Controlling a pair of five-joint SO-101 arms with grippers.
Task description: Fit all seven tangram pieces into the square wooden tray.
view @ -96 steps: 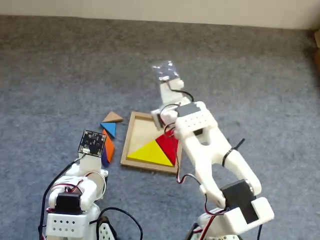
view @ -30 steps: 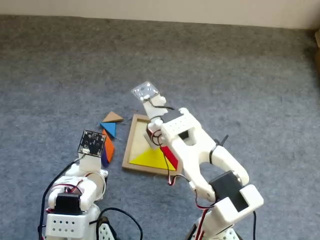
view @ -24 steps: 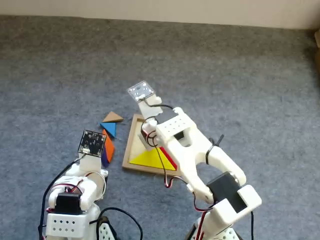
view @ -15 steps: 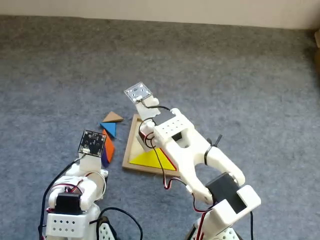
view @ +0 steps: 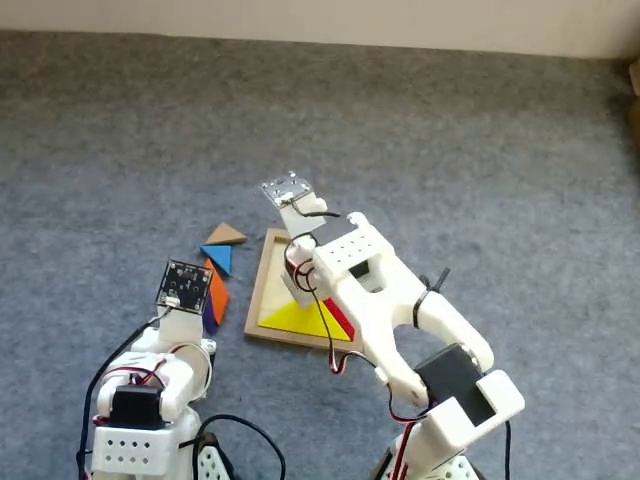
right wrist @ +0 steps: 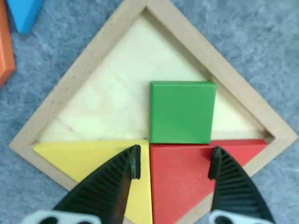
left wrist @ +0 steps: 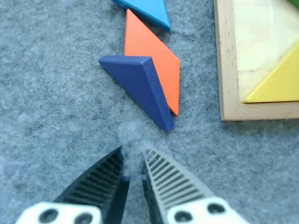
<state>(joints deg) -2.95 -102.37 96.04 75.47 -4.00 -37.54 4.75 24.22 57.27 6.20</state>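
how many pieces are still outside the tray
4, in a row on the carpet beside the tray: tan triangle, light blue triangle, orange parallelogram, dark blue triangle. None seems hidden.

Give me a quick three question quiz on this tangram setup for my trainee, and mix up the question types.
1. True or false: the green square piece lies inside the square wooden tray, edge to edge with the red triangle.
2. How many pieces lie on the grey carpet outside the tray? A: two. B: four. C: six.
3. Fill in: the right tool, over the yellow triangle and the red one, is ____.

Key: 1 true; 2 B; 3 open.
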